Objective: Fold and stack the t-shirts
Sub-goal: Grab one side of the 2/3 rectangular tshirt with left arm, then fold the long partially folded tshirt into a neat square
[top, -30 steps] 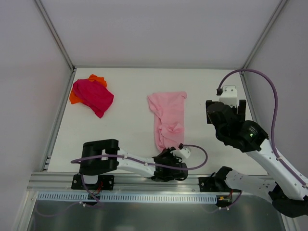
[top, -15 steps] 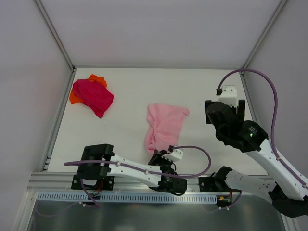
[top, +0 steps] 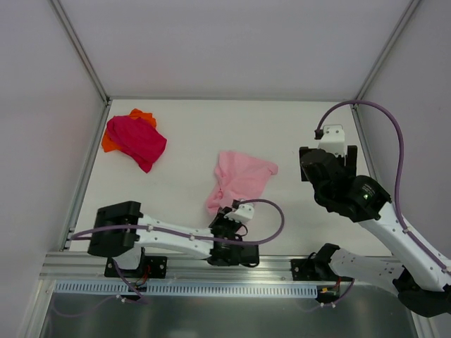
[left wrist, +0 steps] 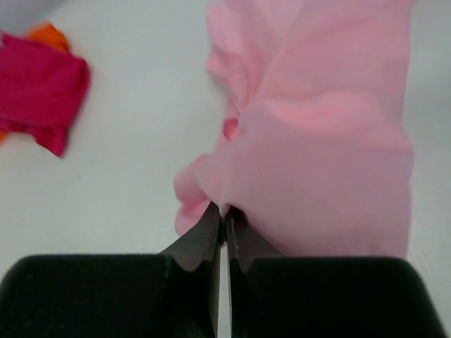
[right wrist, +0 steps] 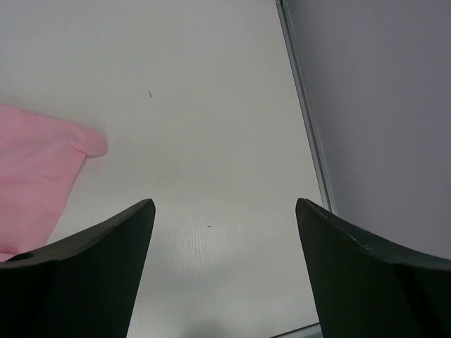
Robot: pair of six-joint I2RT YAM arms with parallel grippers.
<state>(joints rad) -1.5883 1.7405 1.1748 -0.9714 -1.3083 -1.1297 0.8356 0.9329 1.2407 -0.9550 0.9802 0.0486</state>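
A light pink t-shirt (top: 239, 179) lies bunched at the table's middle; it also shows in the left wrist view (left wrist: 317, 141) and at the left edge of the right wrist view (right wrist: 32, 176). My left gripper (top: 224, 213) is shut on its near edge (left wrist: 224, 211). A magenta t-shirt (top: 137, 139) lies crumpled at the far left on top of an orange t-shirt (top: 143, 115); both show in the left wrist view, magenta (left wrist: 39, 88) and orange (left wrist: 49, 35). My right gripper (right wrist: 225, 232) is open and empty, held above the table right of the pink shirt (top: 331, 172).
Grey walls enclose the white table (top: 183, 127) on the left, back and right. A metal rail (top: 176, 264) runs along the near edge. The right wall's base strip (right wrist: 303, 105) is close to my right gripper.
My left gripper has pulled the pink shirt's near end left and slightly away from the near edge, shortening and bunching the shirt. The right arm has barely moved.
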